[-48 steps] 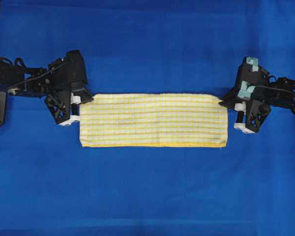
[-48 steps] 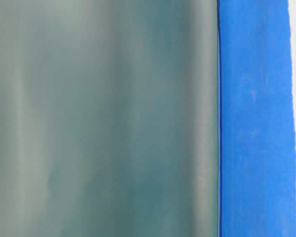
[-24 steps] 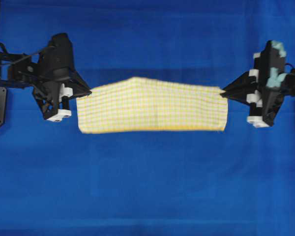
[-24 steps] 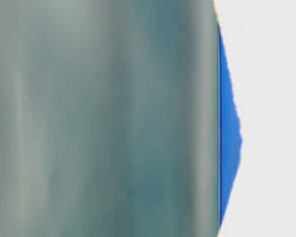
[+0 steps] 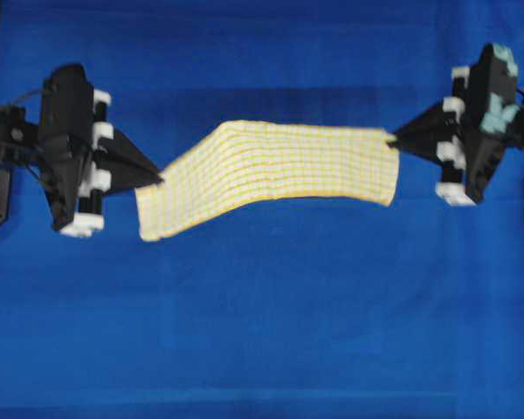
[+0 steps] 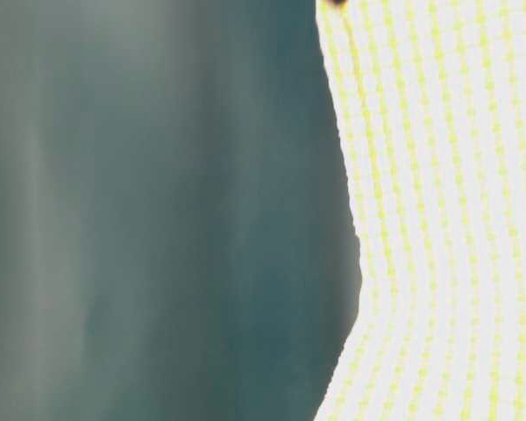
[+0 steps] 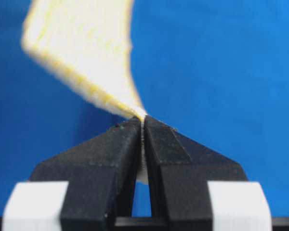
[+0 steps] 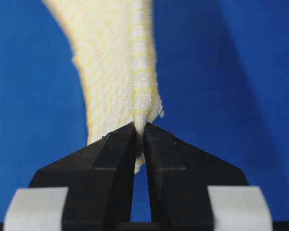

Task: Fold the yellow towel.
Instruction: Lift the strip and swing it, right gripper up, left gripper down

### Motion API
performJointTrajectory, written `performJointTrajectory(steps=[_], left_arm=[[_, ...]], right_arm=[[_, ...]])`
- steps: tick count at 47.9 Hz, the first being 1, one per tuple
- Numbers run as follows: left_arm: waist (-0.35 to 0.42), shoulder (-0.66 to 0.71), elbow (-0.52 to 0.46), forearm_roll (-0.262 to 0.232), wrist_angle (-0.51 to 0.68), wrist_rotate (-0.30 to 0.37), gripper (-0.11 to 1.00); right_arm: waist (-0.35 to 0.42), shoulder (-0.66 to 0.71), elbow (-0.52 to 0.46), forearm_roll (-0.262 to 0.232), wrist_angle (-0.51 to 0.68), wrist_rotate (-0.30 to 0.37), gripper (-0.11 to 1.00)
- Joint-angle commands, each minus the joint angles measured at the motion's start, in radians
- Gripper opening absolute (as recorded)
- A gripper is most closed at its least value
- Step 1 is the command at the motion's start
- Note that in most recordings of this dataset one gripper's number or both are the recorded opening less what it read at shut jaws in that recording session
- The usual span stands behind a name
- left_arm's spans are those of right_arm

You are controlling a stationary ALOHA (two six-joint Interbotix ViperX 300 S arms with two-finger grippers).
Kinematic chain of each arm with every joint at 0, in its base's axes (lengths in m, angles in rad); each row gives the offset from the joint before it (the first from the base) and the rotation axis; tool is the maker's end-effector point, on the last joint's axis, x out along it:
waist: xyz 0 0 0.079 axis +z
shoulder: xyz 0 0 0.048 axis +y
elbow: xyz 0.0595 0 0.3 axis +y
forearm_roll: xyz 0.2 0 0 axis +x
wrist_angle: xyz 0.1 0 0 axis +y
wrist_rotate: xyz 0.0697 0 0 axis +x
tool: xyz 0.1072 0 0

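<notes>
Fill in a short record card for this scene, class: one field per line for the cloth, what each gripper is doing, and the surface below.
cloth: yellow towel, checked weave, stretched between the two grippers, sagging on its left side
left gripper: shut on the towel's left end
right gripper: shut on the towel's right end
surface: blue cloth covering the table
table-level view: towel fills the right part, too close for detail

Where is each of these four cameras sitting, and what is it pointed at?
Overhead: looks straight down on the yellow towel, left gripper and right gripper.
Table-level: close, low, blurred; towel fills its right; no robot recognisable.
Left wrist: along its pinching fingers.
Right wrist: likewise.
All share the towel.
</notes>
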Motion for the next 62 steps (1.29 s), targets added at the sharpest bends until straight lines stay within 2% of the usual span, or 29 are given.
performJointTrajectory(steps=[1, 13, 24, 40, 50, 62], left_arm=[[-0.049, 0.031, -0.04, 0.0, -0.08, 0.0, 0.02], [-0.147, 0.206, -0.138, 0.0, -0.199, 0.0, 0.02], [-0.178, 0.371, -0.272, 0.0, -0.224, 0.002, 0.02], [-0.212, 0.563, -0.479, 0.0, -0.236, 0.005, 0.02], [-0.213, 0.657, -0.606, 0.0, -0.236, 0.005, 0.02], [-0.212, 0.723, -0.692, 0.0, -0.238, 0.011, 0.02]], right_arm=[[-0.055, 0.044, -0.061, -0.028, -0.023, -0.003, 0.07], [-0.178, 0.183, -0.166, -0.094, -0.041, -0.003, 0.07], [-0.244, 0.258, -0.244, -0.143, -0.054, -0.005, 0.07], [-0.301, 0.308, -0.307, -0.192, -0.075, -0.009, 0.07], [-0.319, 0.336, -0.345, -0.204, -0.077, -0.011, 0.07], [-0.331, 0.354, -0.368, -0.213, -0.077, -0.011, 0.07]])
